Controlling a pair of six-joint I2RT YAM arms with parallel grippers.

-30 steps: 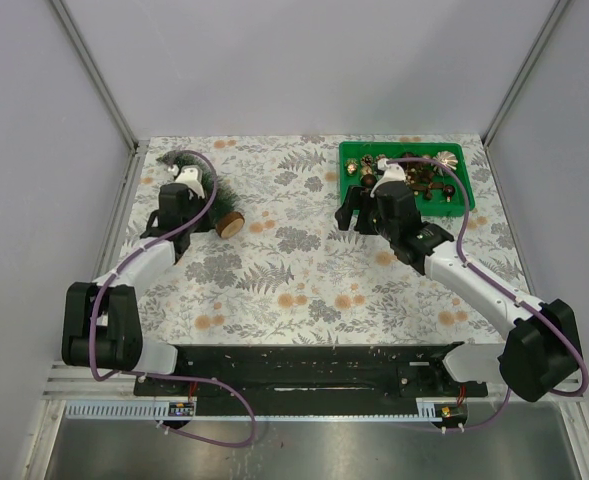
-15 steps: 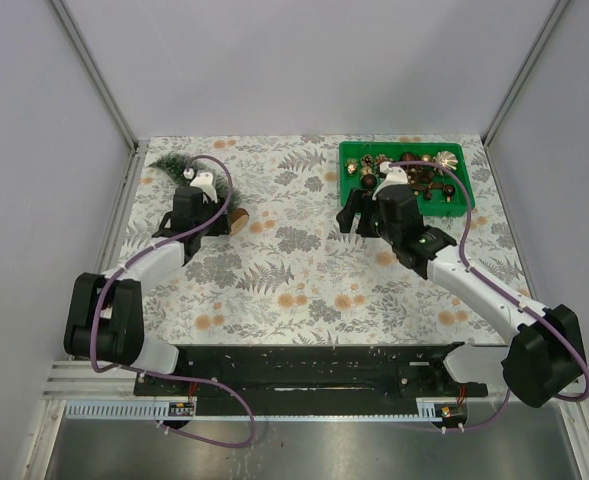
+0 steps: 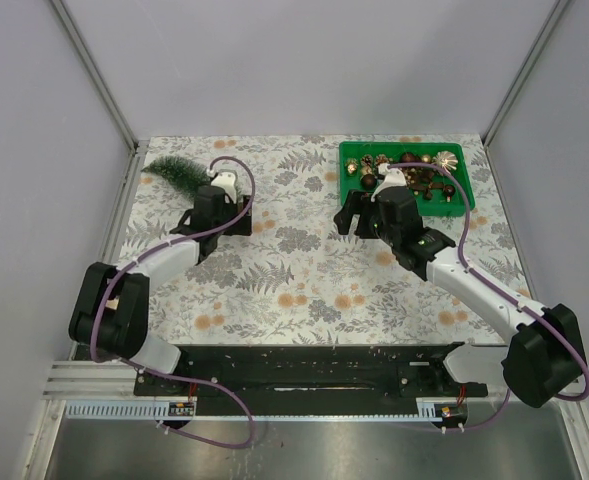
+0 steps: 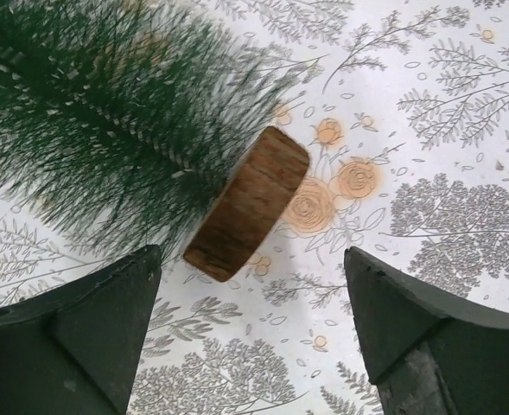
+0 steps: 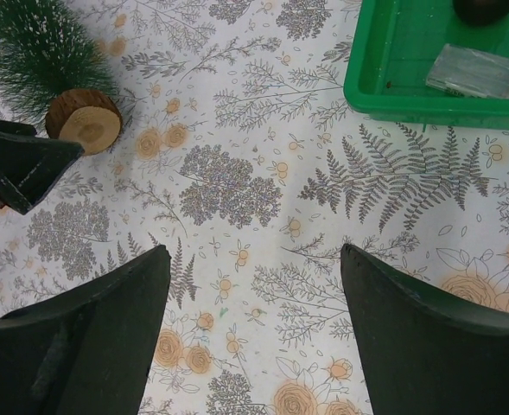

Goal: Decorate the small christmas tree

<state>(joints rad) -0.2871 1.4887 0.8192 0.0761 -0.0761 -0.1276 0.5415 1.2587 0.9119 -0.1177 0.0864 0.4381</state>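
Two arms are reaching out over the floral table (image 3: 294, 262). The small christmas tree (image 3: 177, 171) is lying on its side in the upper left of the overhead view, with its tip pointing toward the far left corner and its wood disc base (image 4: 247, 204) facing the left gripper (image 3: 217, 220).

In the left wrist view the left gripper (image 4: 252, 255) is holding its jaws wide. The disc is sitting just ahead of the gap between them, and neither finger is touching it or the bristles (image 4: 98, 104).

The right gripper (image 3: 359, 218) is hovering near the lower left corner of the green tray (image 3: 346, 198), which is carrying ornaments (image 3: 414, 176) in the upper right. Its jaws are also spreading wide over bare cloth, gripping nothing. The right wrist view is showing the tree (image 5: 36, 43) at its upper left and the tray (image 5: 358, 91) at its upper right.
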